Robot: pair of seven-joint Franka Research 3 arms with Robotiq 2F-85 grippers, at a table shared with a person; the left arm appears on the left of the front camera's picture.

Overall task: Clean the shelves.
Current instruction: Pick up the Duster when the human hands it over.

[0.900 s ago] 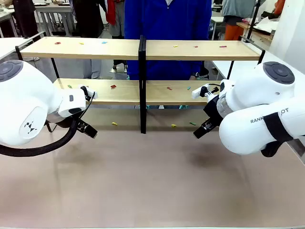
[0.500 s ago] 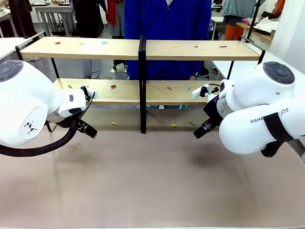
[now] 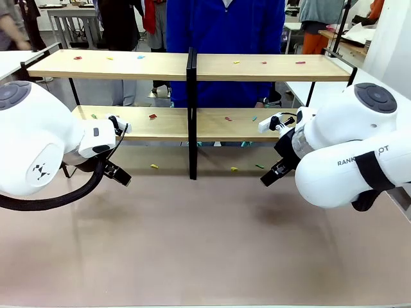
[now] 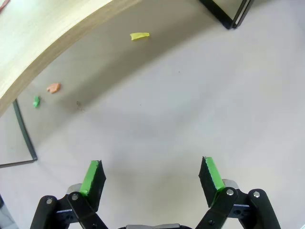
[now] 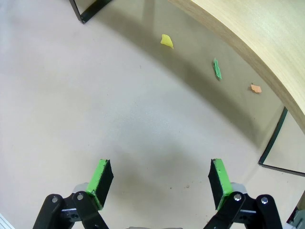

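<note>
The shelves [image 3: 115, 65] stand across the far half of the desk [image 3: 205, 250], nearly as wide as it, with small coloured scraps dotted along both boards. A person in a blue top [image 3: 225, 32] stands just behind the central post. The left claw [image 4: 151, 167] hangs released over bare desk, its green pads wide apart and empty. A yellow scrap [image 4: 139, 36] lies ahead of it, under the lower board. The right claw [image 5: 161, 169] is spread wide too, gripping nothing, and faces a green scrap [image 5: 217, 68] and an orange scrap [image 5: 256, 88] on the desk.
</note>
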